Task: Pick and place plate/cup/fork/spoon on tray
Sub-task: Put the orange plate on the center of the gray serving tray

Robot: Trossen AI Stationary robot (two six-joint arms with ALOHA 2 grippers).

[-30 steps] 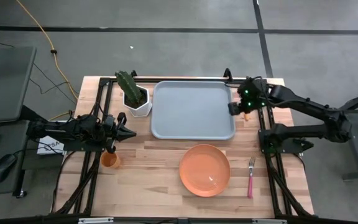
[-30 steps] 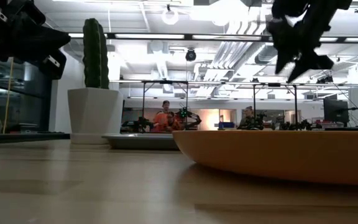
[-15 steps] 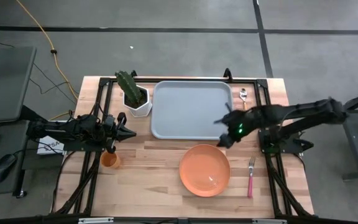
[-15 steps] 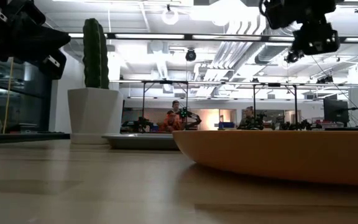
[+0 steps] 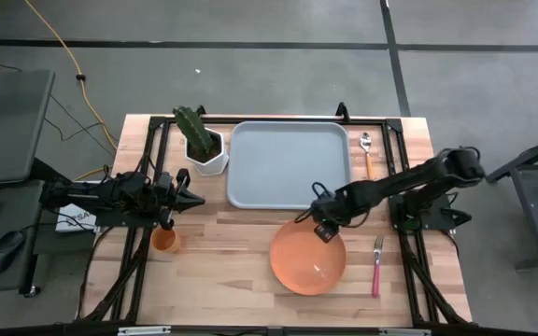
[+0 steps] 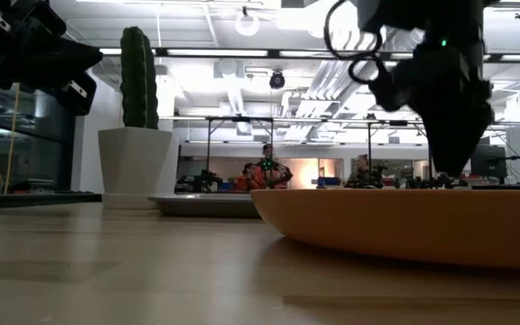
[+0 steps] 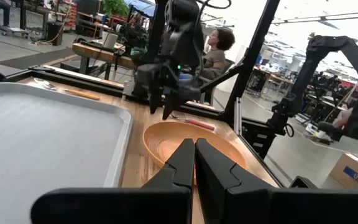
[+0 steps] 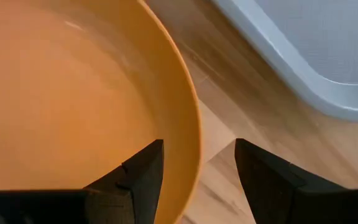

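The orange plate (image 5: 307, 255) lies on the table near the tray's front edge. My right gripper (image 5: 323, 229) is open at the plate's far rim (image 8: 188, 134), one finger (image 8: 135, 177) over the plate's inside and the other finger (image 8: 269, 177) outside it; I cannot tell whether they touch. My left gripper (image 5: 194, 199) is shut and empty at the table's left, just beyond the orange cup (image 5: 165, 240). The blue-grey tray (image 5: 290, 164) lies at the far middle. The spoon (image 5: 366, 149) lies right of the tray. The pink-handled fork (image 5: 376, 264) lies right of the plate.
A white pot with a green cactus (image 5: 201, 142) stands left of the tray's far corner. Black frame rails (image 5: 148, 168) run along both sides of the table. Bare wood shows between the cup and the plate (image 5: 222, 252).
My right gripper has gone from beside the tray's right edge, by the spoon, toward the table's near and left side and come down to the plate's far rim. The spoon, hidden under it before, now shows on the table.
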